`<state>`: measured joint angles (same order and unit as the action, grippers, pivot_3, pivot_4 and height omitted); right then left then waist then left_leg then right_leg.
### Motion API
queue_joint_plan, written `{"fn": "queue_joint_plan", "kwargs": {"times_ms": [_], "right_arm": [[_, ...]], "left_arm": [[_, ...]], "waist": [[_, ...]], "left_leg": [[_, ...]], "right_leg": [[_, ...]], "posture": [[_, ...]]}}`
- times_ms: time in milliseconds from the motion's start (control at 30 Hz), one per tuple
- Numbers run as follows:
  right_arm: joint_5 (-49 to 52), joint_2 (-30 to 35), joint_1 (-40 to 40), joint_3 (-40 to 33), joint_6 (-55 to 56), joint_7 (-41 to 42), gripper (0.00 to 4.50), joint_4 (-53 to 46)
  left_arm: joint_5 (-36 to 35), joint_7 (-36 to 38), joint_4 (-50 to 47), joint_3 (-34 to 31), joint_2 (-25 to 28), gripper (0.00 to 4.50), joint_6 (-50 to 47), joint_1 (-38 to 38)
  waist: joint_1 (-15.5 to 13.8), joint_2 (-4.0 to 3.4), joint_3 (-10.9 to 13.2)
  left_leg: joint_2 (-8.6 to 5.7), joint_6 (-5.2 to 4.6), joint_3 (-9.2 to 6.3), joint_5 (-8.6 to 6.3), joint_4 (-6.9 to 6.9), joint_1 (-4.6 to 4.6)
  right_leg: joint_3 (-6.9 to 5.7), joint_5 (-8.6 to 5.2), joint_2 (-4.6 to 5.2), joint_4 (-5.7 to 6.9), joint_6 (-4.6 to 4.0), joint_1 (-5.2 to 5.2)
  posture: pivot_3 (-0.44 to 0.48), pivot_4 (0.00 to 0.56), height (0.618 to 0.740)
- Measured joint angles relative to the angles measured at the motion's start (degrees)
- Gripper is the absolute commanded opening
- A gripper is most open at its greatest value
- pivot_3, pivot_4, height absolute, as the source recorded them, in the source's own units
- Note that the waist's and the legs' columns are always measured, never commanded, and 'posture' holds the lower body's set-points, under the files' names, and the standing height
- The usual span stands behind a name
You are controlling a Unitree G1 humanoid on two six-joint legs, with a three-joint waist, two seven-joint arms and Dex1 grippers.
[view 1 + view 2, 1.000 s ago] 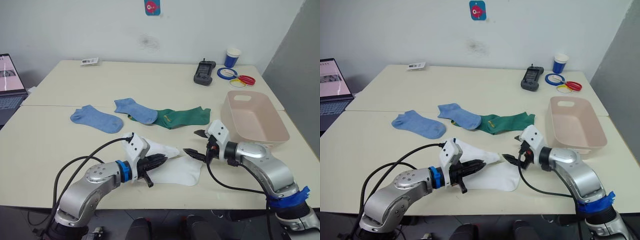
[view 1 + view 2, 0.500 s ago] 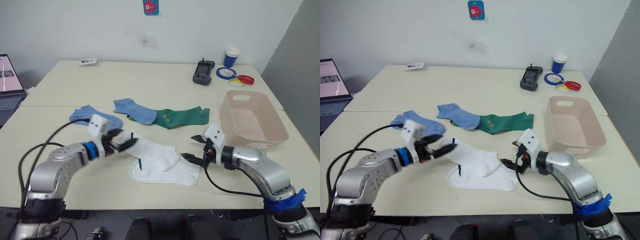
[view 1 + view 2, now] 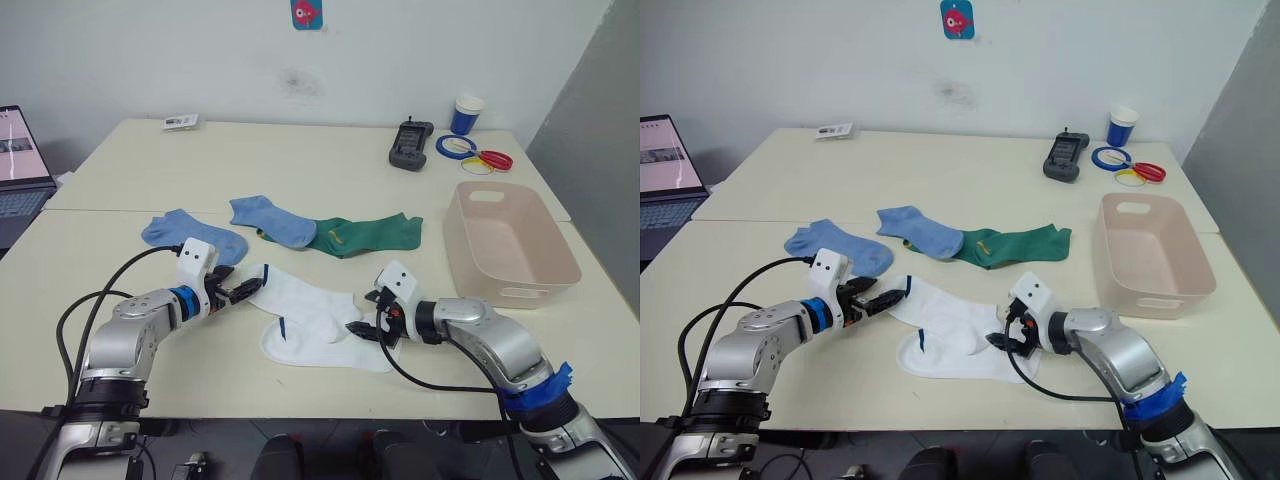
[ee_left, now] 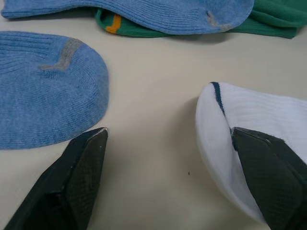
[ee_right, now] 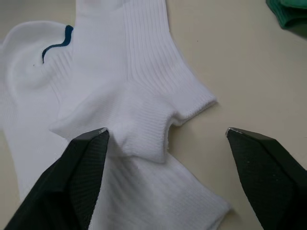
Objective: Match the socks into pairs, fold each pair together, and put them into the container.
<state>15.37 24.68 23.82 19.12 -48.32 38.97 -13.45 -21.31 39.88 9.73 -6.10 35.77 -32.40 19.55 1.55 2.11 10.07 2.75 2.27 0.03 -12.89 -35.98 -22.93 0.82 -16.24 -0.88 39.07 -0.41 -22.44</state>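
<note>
Left gripper low over the counter, fingers spread wide, empty; toe end of the upper white sock against one fingertip, nearer light blue sock just beyond the other. Right gripper also spread open, holding nothing, straddling the bunched edge where the upper white sock overlaps the lower white sock. Second light blue sock farther out from the left gripper, lying over a dark green sock. Container well apart from the right gripper, on its outer side, upright. Blue paper cup at the counter's far edge.
</note>
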Motion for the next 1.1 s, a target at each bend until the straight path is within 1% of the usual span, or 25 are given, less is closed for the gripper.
{"fn": "queue_joint_plan", "kwargs": {"times_ms": [133,167,267,300,333,533,667,733,833,900,1100], "right_arm": [[0.09,-0.68,0.05,0.0,0.4,0.95,1.79,0.05],[0.28,-0.96,0.15,0.0,0.39,1.02,1.35,0.05],[0.56,-1.32,1.03,0.08,0.59,1.68,0.25,0.09],[0.56,-1.2,1.32,0.17,1.07,2.32,0.0,0.1],[0.56,-1.2,1.47,0.15,1.68,2.6,0.0,0.1],[1.44,-0.86,1.51,-0.06,1.83,3.26,0.0,0.05],[3.0,-0.37,1.61,-2.07,0.62,3.55,0.0,-1.44],[5.22,0.81,1.74,-3.91,-1.03,4.73,0.0,-3.53],[10.43,2.47,2.37,-7.71,-4.85,6.42,0.0,-7.09],[13.67,4.37,2.65,-9.75,-7.56,7.54,0.0,-8.84],[21.86,9.99,2.22,-15.38,-13.83,10.33,0.0,-10.27]], "left_arm": [[0.2,0.87,0.3,0.33,0.0,1.96,-0.03,0.27],[0.2,0.95,0.3,0.46,0.0,1.59,-0.09,0.28],[0.2,1.1,0.3,0.66,0.0,0.62,-0.26,0.28],[0.19,1.12,0.3,0.67,-0.01,0.27,-0.34,0.28],[0.18,1.13,0.27,0.67,-0.02,0.02,-0.47,0.26],[-0.21,1.2,-1.97,-0.02,0.02,0.02,-0.86,-1.74],[-1.39,2.18,-4.49,-1.54,0.59,0.02,-1.24,-4.13],[-3.53,2.31,-7.86,-3.69,0.93,0.02,-3.01,-5.63],[-6.97,2.34,-14.87,-6.79,2.24,0.02,-6.32,-8.28],[-10.23,1.91,-20.27,-8.53,2.2,0.02,-9.32,-10.09],[-17.66,-1.63,-33.02,-10.03,1.32,0.02,-16.61,-13.79]], "waist": [[0.01,0.0,0.0],[0.02,0.0,0.0],[0.03,0.0,0.0],[0.03,0.0,0.0],[0.04,0.0,0.0],[0.05,0.0,0.0],[0.07,-0.01,0.01],[0.08,0.0,0.02],[0.11,-0.01,0.02],[0.12,-0.01,0.03],[0.08,0.0,0.03]], "left_leg": [[0.0,0.0,0.03,0.0,0.0,-0.01],[0.0,0.0,0.04,0.0,0.0,-0.01],[0.0,0.0,0.02,0.0,-0.01,-0.01],[0.0,0.0,0.02,0.0,-0.01,-0.01],[0.0,0.0,0.02,0.0,-0.01,-0.01],[0.04,0.0,0.03,0.0,0.0,-0.01],[0.07,0.0,0.01,0.0,0.0,-0.01],[0.14,0.0,0.0,0.0,0.01,-0.02],[0.14,0.0,0.0,0.0,0.02,-0.01],[0.14,0.0,0.0,0.0,0.01,0.0],[0.08,0.0,0.02,-0.01,0.02,-0.01]], "right_leg": [[0.04,0.0,0.01,-0.01,0.0,0.0],[0.05,0.0,0.01,-0.01,0.0,0.0],[0.03,0.0,0.02,-0.01,0.0,0.0],[0.03,0.0,0.02,-0.01,0.0,0.0],[0.03,0.0,0.01,-0.01,0.0,0.0],[0.04,0.0,0.03,-0.02,0.0,0.0],[0.04,0.0,0.04,-0.02,0.0,0.0],[0.03,0.0,0.06,-0.04,0.0,0.0],[0.06,0.0,0.08,-0.04,0.0,0.01],[0.06,0.0,0.1,-0.05,0.0,0.02],[0.08,-0.01,0.11,-0.1,0.01,0.05]], "posture": [[0.0,0.15,0.74],[0.0,0.15,0.74],[0.0,0.15,0.74],[0.0,0.15,0.74],[0.0,0.15,0.74],[0.0,0.15,0.74],[0.0,0.15,0.74],[0.0,0.15,0.74],[0.0,0.15,0.74],[0.0,0.15,0.74],[0.0,0.15,0.74]]}}
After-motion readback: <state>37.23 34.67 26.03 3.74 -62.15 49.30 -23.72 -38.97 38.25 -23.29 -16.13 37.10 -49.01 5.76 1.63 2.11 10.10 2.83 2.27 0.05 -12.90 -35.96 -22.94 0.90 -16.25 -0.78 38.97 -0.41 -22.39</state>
